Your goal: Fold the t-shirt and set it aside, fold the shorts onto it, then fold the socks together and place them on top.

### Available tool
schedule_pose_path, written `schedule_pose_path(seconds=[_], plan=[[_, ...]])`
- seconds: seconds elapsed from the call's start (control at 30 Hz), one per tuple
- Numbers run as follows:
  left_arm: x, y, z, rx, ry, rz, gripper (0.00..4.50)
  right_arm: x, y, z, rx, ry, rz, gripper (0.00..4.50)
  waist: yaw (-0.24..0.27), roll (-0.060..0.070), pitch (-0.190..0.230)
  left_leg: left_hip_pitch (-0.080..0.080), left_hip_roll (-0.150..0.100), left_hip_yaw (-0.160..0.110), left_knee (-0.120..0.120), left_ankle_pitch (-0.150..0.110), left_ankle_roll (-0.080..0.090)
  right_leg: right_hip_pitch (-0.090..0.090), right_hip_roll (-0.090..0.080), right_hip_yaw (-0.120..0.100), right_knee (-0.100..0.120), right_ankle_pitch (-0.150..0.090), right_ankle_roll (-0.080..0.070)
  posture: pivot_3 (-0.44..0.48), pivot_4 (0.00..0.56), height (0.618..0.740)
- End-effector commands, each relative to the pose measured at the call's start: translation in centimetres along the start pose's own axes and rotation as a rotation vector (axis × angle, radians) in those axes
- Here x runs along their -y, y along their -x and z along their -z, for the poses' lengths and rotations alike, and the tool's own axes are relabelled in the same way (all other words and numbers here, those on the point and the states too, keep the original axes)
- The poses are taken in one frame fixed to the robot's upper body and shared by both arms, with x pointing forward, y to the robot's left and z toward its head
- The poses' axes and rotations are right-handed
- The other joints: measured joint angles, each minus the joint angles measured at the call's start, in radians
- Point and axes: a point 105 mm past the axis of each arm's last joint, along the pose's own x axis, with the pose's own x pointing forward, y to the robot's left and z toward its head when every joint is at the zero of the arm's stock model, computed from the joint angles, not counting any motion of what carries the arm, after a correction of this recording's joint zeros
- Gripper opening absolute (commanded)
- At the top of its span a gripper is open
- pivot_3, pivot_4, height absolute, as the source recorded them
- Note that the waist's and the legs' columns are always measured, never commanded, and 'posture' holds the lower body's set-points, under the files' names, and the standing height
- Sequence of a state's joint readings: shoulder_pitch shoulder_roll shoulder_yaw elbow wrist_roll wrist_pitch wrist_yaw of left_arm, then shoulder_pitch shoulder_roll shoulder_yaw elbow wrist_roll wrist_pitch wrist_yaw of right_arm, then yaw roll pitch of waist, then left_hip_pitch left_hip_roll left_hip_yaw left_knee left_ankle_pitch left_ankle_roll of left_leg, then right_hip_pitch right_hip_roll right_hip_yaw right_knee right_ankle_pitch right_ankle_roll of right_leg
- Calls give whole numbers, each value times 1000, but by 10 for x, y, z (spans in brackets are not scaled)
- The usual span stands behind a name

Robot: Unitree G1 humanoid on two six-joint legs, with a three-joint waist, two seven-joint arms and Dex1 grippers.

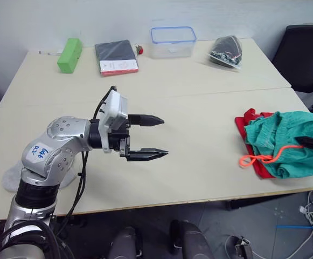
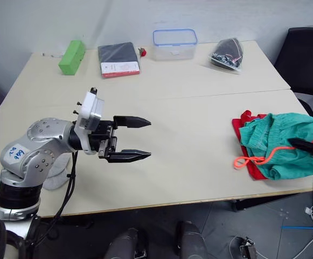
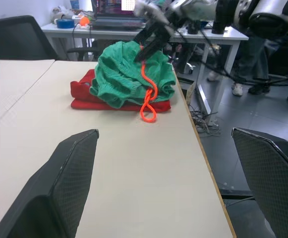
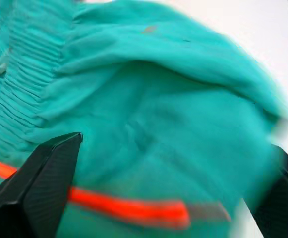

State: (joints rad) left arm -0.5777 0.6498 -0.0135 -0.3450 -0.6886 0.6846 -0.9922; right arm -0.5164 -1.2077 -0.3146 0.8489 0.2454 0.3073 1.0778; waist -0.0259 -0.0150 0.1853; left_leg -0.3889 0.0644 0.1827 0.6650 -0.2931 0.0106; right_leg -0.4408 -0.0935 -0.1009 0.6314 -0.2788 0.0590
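Since shorts [image 1: 291, 141] sit bunched on t-shirt [image 1: 249, 123] at tabletop's right edge, your right gripper [image 4: 148, 198] is nearer, fingers apart just over them; left gripper [image 1: 155, 137], also apart, hangs well away mid-tabletop.

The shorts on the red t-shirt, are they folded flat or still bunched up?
Bunched up: the shorts sit in a rumpled heap on the t-shirt, drawstring trailing onto the table.
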Motion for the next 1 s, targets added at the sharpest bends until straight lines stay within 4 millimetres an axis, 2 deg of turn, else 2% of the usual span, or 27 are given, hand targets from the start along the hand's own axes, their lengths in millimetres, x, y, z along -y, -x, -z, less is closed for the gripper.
schedule_pose_path(seconds=[0.03, 0.17, 0.2, 0.27, 0.33, 0.4, 0.47, 0.53, 0.6, 0.7, 0.77, 0.8, 0.83, 0.9, 1.0], plan=[[0, 6, -7, 3, -47, -22, 4500, 19, 27, -25, 111, 4, 85, 4474, -2, 0, 0, 0, 0, 0, 0, 0, 0, 0, 0, 0, 0, 0, 0, 0, 150, 740], [-1, 8, -6, -3, -44, -32, 4500, 24, 29, -23, 146, -33, 94, 4474, -9, 0, 0, 3, 0, 1, 1, 0, 0, 2, 0, 1, 0, 0, 0, 0, 150, 740], [-2, 9, -6, -9, -44, -41, 4500, 21, 27, -28, 172, -41, 74, 4474, -8, 0, 0, 3, 1, 1, 1, 0, 0, 2, 0, 1, 0, 0, 0, 0, 150, 740], [-5, 13, -2, -30, -46, -70, 4500, 5, 24, -53, 268, -59, -39, 4474, -9, 1, 0, 3, 1, 1, 0, 0, 0, 2, 0, 1, 0, 0, 0, 0, 150, 740], [-8, 19, 3, -50, -41, -114, 4500, -32, 21, -85, 366, -33, -243, 4474, -14, 2, -1, 3, 1, 1, 0, 0, 0, 2, 0, 2, 1, 0, 0, 0, 150, 740], [-9, 25, 7, -62, -33, -157, 4500, -82, 19, -113, 440, 18, -455, 4474, -17, 2, -1, 4, 2, 1, 0, 0, -2, 2, -1, 3, 2, 0, -1, 0, 150, 740], [-8, 31, 14, -93, -29, -204, 4500, -136, 20, -131, 497, 75, -668, 4474, -16, 2, -1, 4, 4, 0, 0, 0, -3, 1, -1, 3, 4, -1, -2, 0, 150, 740], [-8, 40, 22, -138, -30, -261, 4500, -185, 23, -141, 536, 116, -855, 4474, -9, 2, -1, 3, 4, -3, 0, 0, -4, 1, -1, 1, 5, -2, -3, 0, 150, 740], [-8, 52, 32, -187, -30, -339, 4500, -224, 27, -141, 547, 168, -1008, 4474, -3, 2, 0, 2, 5, -5, 0, 0, -5, 0, -1, -1, 5, -3, -5, 0, 150, 740], [-3, 80, 45, -266, -20, -488, 4500, -269, 31, -133, 546, 274, -1170, 4474, 5, 1, 0, -1, 4, -6, 0, -1, -4, -1, -4, -2, 5, -3, -5, 0, 150, 740], [2, 112, 61, -364, -12, -649, 4500, -287, 32, -128, 554, 324, -1237, 4474, 2, 1, -1, -3, 2, -6, 0, -2, -2, -3, -6, -3, 4, -3, -5, 0, 150, 740], [4, 126, 67, -405, -7, -715, 4500, -292, 32, -127, 558, 333, -1255, 4474, 1, 0, -1, -3, 2, -5, 0, -4, -1, -3, -8, -3, 4, -3, -5, 0, 150, 740], [9, 148, 76, -472, -2, -813, 4500, -296, 31, -127, 562, 334, -1271, 4474, 0, 0, -1, -3, 1, -5, 0, -4, 0, -3, -9, -4, 4, -3, -5, 0, 150, 740], [18, 177, 86, -557, 2, -923, 4500, -300, 30, -127, 567, 329, -1286, 4474, -1, -1, -1, -3, 1, -5, 0, -5, 1, -3, -10, -5, 2, -3, -5, 0, 150, 740], [36, 202, 94, -597, 50, -1008, 4500, -302, 27, -127, 565, 321, -1296, 4474, 1, -2, -1, -3, 1, -5, 0, -6, 3, -3, -11, -6, 2, -3, -5, 0, 150, 740]])
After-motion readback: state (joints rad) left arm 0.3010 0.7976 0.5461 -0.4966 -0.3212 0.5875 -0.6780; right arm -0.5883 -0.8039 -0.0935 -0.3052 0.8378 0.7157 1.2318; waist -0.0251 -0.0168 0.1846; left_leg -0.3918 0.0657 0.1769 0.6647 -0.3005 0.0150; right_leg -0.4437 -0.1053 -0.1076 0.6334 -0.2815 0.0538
